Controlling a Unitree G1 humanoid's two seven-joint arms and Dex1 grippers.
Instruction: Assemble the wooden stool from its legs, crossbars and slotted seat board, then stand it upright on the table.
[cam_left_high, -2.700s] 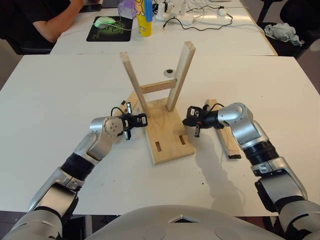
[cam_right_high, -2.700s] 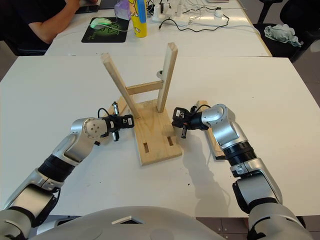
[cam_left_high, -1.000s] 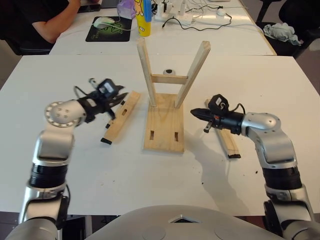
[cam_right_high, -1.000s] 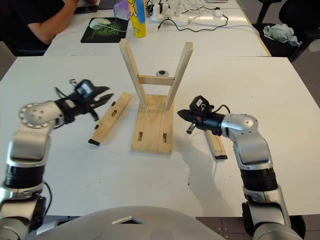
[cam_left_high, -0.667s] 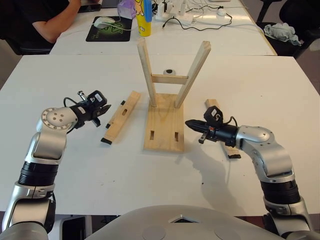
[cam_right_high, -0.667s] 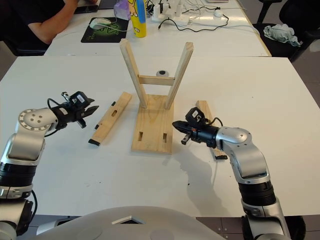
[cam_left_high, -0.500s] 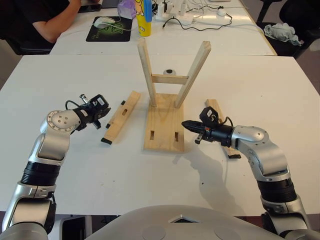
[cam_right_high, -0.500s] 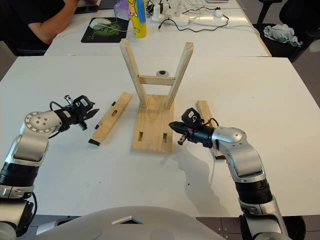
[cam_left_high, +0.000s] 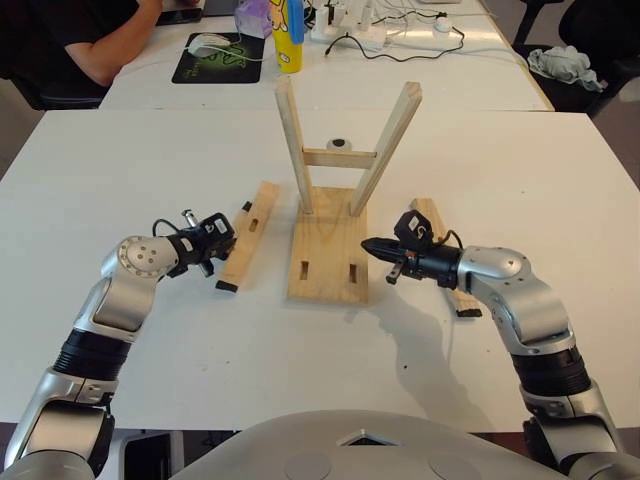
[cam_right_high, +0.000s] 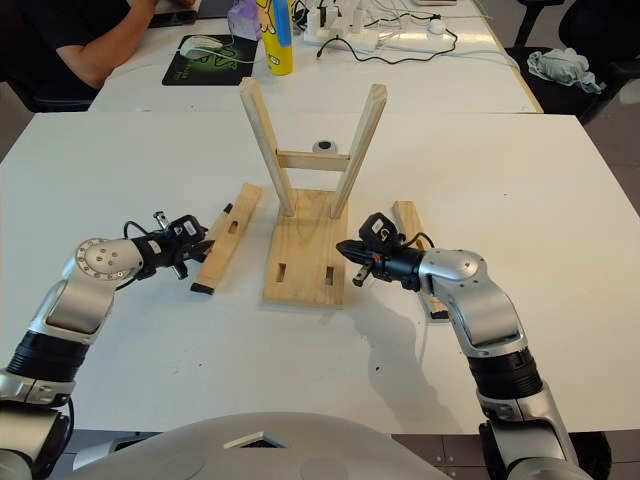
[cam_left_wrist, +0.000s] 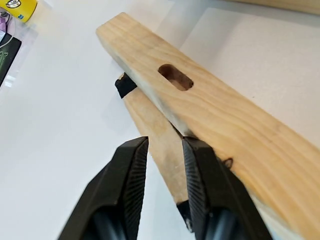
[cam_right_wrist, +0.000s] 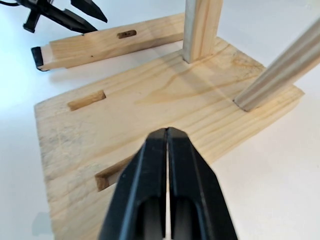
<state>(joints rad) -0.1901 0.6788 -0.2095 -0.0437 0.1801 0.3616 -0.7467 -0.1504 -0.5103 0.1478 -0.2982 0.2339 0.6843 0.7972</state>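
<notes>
Left wrist view: left hand (cam_left_wrist: 166, 143) has reached the leg (cam_left_wrist: 225, 115), perhaps touching.

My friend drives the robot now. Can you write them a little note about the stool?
Left gripper: jaws open, empty, beside the middle of the loose leg lying left of the seat board.
Right gripper: jaws shut, empty, over the board's right edge.
Done: two legs joined by a crossbar stand in the board's far slots; the board lies flat on the table.
To do: fit the loose leg and the other wooden piece right of the board into the two empty near slots, then turn the stool upright.
</notes>
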